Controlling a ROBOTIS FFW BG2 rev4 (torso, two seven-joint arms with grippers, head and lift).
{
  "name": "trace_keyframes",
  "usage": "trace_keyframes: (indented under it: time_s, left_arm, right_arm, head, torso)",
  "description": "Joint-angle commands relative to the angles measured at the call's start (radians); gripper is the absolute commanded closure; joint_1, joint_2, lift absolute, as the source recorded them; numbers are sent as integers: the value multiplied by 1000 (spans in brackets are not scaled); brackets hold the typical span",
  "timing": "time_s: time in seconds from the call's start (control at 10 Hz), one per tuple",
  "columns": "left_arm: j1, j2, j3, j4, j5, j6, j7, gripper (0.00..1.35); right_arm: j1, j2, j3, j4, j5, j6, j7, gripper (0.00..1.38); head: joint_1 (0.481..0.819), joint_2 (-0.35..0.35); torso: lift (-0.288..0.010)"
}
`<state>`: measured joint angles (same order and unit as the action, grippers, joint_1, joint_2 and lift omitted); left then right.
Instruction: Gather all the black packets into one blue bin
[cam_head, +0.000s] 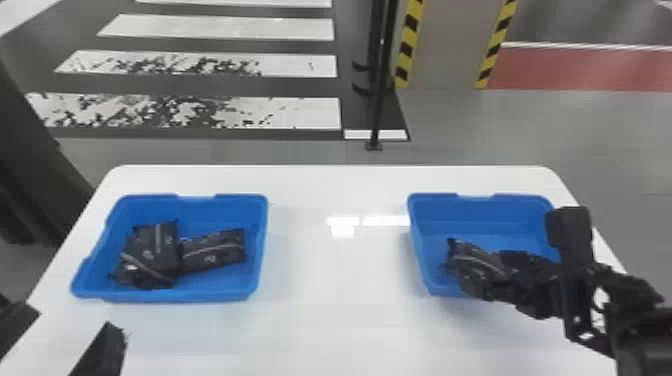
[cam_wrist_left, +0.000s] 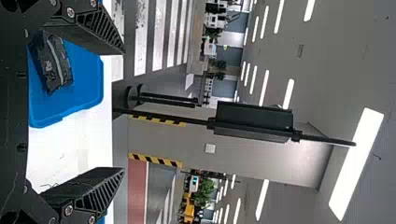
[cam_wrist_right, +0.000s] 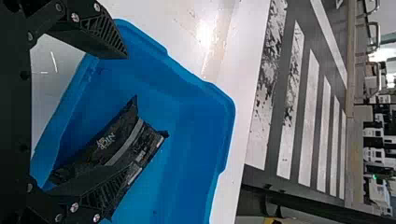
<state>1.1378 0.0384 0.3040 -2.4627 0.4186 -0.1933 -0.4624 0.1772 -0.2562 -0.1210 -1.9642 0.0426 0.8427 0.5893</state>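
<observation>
The left gripper (cam_head: 65, 327) comes in at the lower left of the head view, its flat black fingers spread wide, ribbed inside and tapering to wedges. At the lower right hangs the right gripper (cam_head: 532, 282), angular and matt; its wrist view shows the fingers wide apart, one overlapping a black packet (cam_wrist_right: 109, 142). That packet, a creased, glossy pouch with a pale grey band and ragged ends, lies slantwise in the right bin (cam_head: 422, 250), a smooth blue plastic tub with rounded corners and a notched rim. The matching left bin (cam_head: 260, 250), left of centre, holds at least two crinkled black packets (cam_head: 212, 250), touching and spread across its middle. Both tubs rest on a slick white table (cam_head: 335, 280) with rounded corners and a bright glare at its middle.
</observation>
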Motion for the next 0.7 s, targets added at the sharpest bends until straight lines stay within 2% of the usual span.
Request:
trace_keyframes:
  time_s: [0.0, 0.3, 0.6]
  left_arm:
    - [-11, 1, -3, 5, 0, 14, -2, 150]
    - [-48, 1, -3, 19, 0, 36, -15, 150]
    - [-75, 1, -1, 34, 0, 44, -22, 151]
  right_arm:
    - [-59, -17, 27, 66, 1, 6, 0, 183]
    - [-153, -40, 27, 186, 7, 19, 6, 191]
    - [-175, -52, 27, 225, 15, 56, 12, 191]
  head:
    - [695, -24]
    - [695, -45]
    - [695, -70]
  torso:
    - [-110]
    - [-110]
    - [-110]
